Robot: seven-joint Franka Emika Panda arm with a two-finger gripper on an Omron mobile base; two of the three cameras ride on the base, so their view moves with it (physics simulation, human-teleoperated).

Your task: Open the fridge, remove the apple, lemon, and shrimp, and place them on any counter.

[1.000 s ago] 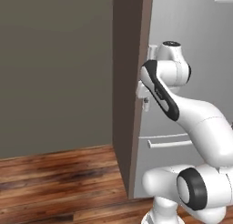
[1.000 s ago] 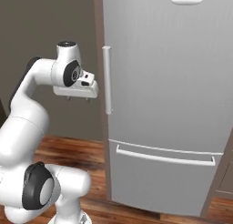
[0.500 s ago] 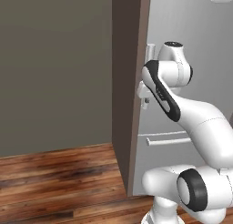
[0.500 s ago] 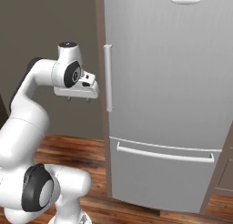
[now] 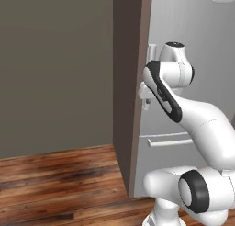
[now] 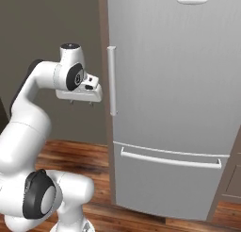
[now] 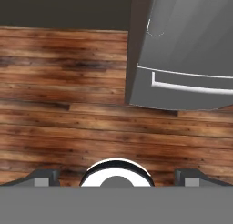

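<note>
nothing has shifted since the earlier frame. fridge point(image 6: 179, 103) stands shut, its vertical bar handle point(image 6: 111, 80) on the door's left edge. tool point(image 6: 80, 102) hovers just left of that handle, pointing down at the wooden floor point(image 7: 63, 104), fingers spread wide and holding nothing, likely lining up for the handle

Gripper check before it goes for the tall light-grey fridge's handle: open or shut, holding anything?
Gripper: open, holding nothing, pointing down beside the fridge's vertical bar handle.
</note>
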